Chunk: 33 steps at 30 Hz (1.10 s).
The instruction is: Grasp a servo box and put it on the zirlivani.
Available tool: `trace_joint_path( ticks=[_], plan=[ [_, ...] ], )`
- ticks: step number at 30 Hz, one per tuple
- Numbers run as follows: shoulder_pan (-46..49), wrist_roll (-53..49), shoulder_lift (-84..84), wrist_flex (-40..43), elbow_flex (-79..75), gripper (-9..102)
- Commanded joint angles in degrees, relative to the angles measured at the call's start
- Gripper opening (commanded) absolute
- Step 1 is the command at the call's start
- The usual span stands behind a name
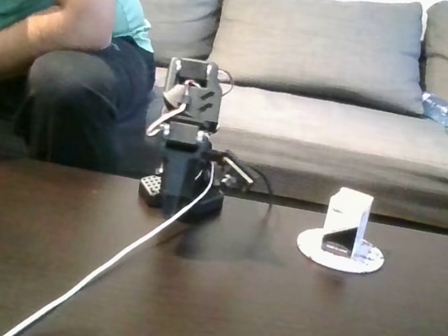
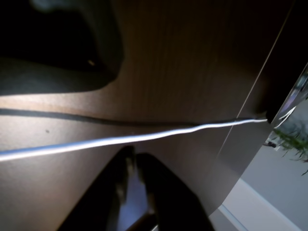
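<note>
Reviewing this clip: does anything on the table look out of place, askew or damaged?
Nothing looks damaged or spilled. The servo box stands upright on the zirlivani, though set toward the disc's back rather than centred. A white cable trails loosely across the dark table from the folded arm.

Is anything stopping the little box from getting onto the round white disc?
Nothing visible does. In the fixed view the servo box already stands upright on the zirlivani, and the folded arm sits apart on the left.
</note>
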Motion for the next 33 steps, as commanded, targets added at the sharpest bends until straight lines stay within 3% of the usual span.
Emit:
trace_joint_path(
  ticks=[1, 33],
  plan=[
    [0.7, 0.97, -0.35, 1.23, -0.09, 0],
    [-2.2, -0.7, -0.44, 2.64, -0.26, 0]
  ],
)
